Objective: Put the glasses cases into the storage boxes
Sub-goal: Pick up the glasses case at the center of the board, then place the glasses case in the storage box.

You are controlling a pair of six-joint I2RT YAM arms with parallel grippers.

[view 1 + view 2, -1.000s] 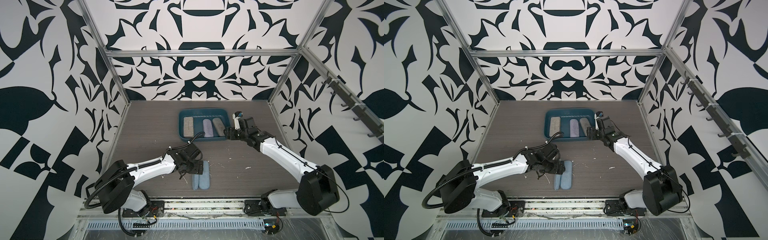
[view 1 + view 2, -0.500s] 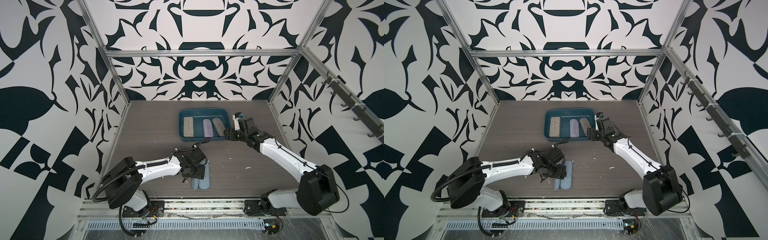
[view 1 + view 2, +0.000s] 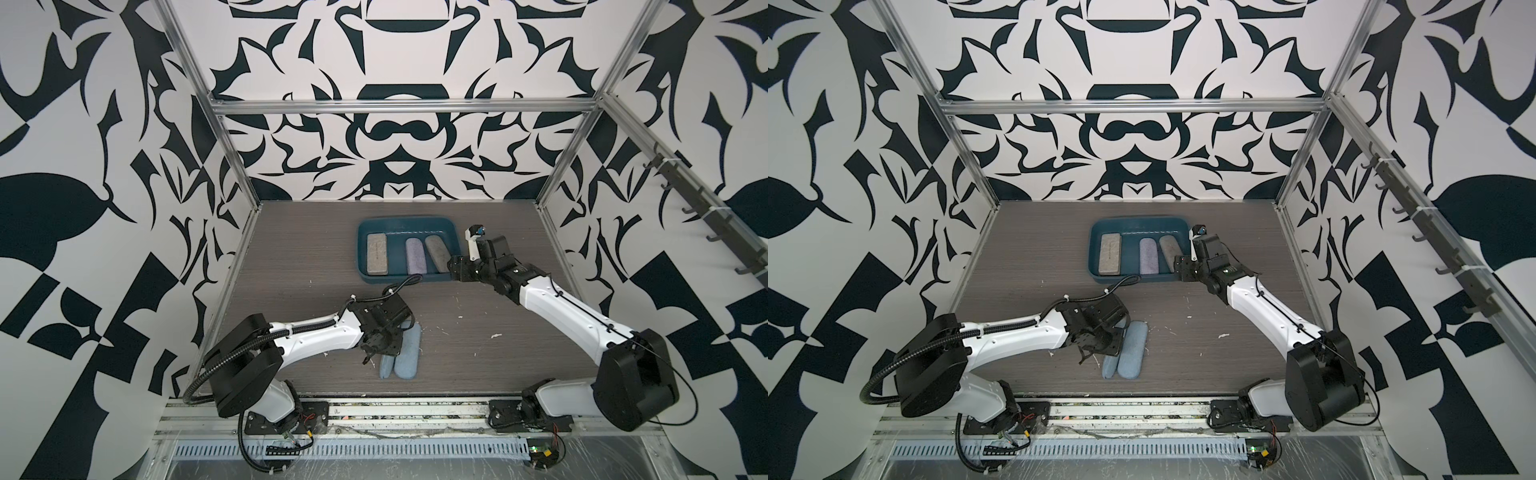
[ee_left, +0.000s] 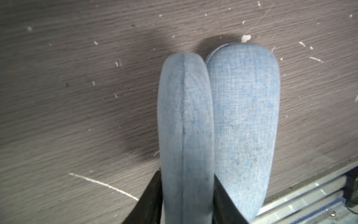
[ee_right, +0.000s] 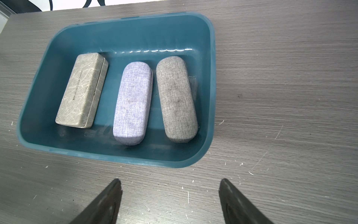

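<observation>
Two light blue glasses cases lie side by side near the table's front edge. My left gripper (image 4: 187, 174) is shut on the narrower one (image 4: 186, 120), which stands on its edge and touches the wider one (image 4: 244, 116). In both top views the wider case (image 3: 407, 353) (image 3: 1133, 351) is right of the left gripper (image 3: 384, 338). The dark teal storage box (image 3: 409, 222) (image 5: 212, 77) holds a beige case (image 5: 82, 91), a lilac case (image 5: 132, 102) and a grey-brown case (image 5: 176, 99). My right gripper (image 5: 169, 184) (image 3: 455, 268) hangs open and empty by the box's near right corner.
An aluminium rail (image 4: 310, 195) runs along the table's front edge, close in front of the blue cases. Patterned walls close the table in on three sides, and a rack of hooks (image 3: 706, 212) sits on the right wall. White flecks dot the wood surface.
My left gripper has come toward the front edge, dropped over the left blue case and closed on it. The right arm has not moved.
</observation>
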